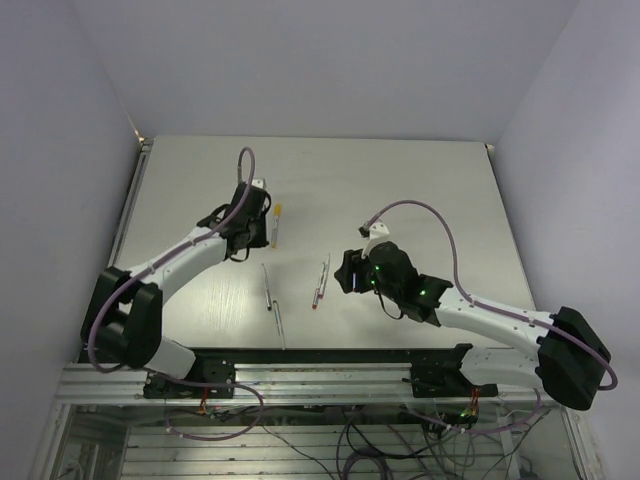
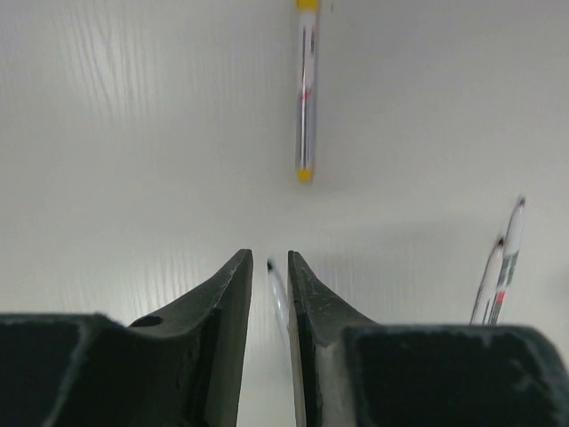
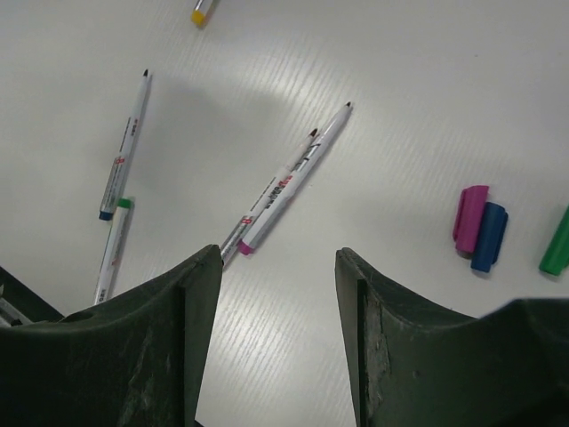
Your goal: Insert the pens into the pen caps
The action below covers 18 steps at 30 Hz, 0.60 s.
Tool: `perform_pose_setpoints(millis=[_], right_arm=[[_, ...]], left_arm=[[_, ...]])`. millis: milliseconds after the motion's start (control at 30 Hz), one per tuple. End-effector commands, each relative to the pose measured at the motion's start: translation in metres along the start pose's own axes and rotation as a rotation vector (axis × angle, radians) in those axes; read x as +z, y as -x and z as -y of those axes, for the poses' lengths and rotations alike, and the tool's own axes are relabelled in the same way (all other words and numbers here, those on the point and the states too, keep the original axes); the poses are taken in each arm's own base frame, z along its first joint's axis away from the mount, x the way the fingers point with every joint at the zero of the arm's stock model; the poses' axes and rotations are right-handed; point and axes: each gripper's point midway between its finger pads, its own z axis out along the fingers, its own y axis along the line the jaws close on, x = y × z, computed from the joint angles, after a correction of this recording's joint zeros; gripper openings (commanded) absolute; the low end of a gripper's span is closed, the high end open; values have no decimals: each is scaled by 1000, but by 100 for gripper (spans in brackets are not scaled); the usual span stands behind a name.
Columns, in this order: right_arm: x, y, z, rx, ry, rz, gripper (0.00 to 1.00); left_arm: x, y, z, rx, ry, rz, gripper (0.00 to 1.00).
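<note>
Right gripper [image 3: 277, 253], jaws partly open and holding nothing, we see near two pens [image 3: 289, 182] lying together; nearby, magenta cap [image 3: 469, 216] touches blue cap [image 3: 489, 236]. Left gripper [image 2: 269, 256], jaws narrowly parted, frames another pen [image 2: 279, 298] on the table [image 2: 133, 133].

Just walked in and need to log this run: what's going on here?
The right gripper hangs open near a pair of pens, with a magenta cap, a blue cap and a green cap lying loose nearby. The left gripper is nearly closed; another pen shows in the narrow gap, but it is not gripped.
</note>
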Motion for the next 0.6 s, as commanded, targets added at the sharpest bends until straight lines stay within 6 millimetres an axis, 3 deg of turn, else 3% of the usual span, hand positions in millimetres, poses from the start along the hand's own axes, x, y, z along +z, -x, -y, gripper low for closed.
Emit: perform_pose_setpoints(millis=[0,267,367,567], right_arm=[[8,-9,-15,-44,88,-23,54],[10,-18,-6,-85,53,-41,54],[10,-20,-7,-84,65,-42,53],[14,-33,-30,-111,162,-84,52]], left_arm=[[-24,-29,-6,-1,38,-31,34],[-60,-61,19,-19,-28,-16,34],[-61,-71,20,-27,-21,-25,35],[-51,-95,15,-4,36,-63,35]])
